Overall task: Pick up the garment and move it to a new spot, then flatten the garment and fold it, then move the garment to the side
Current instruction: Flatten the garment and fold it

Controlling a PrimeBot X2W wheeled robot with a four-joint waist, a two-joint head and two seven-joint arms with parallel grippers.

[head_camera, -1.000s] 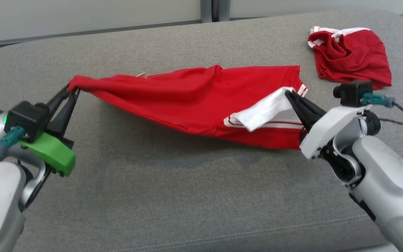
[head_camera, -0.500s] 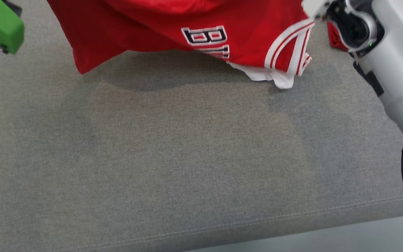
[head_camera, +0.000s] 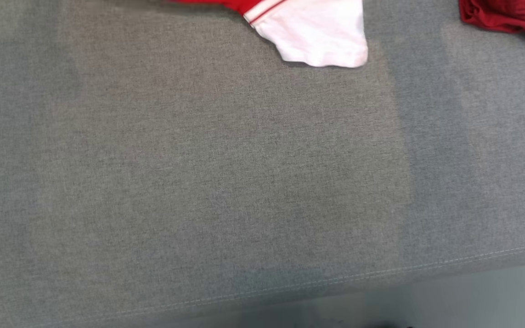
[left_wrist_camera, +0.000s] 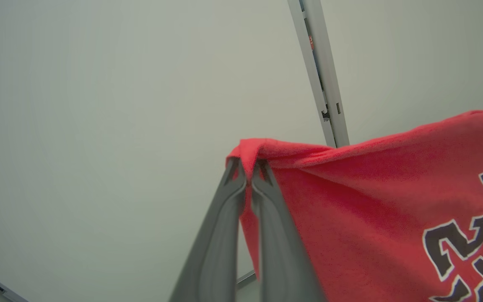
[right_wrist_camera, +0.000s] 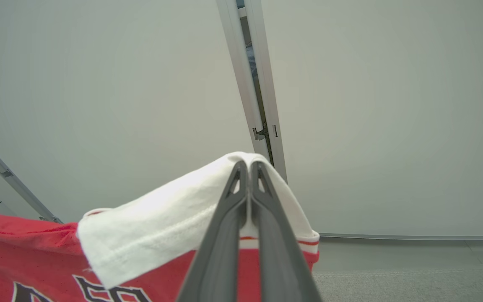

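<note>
right now my left gripper [left_wrist_camera: 247,176] is clamped on a red corner of the garment [left_wrist_camera: 371,201], and my right gripper [right_wrist_camera: 249,167] is pinched tight on its white flap [right_wrist_camera: 162,218]. the garment hangs stretched between them, above the grey cushion [head_camera: 244,182].

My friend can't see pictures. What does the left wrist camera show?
The left end effector is shut on a corner of a red garment with black-and-white lettering, holding it up. Behind is a pale wall with a grey metal strip.
</note>
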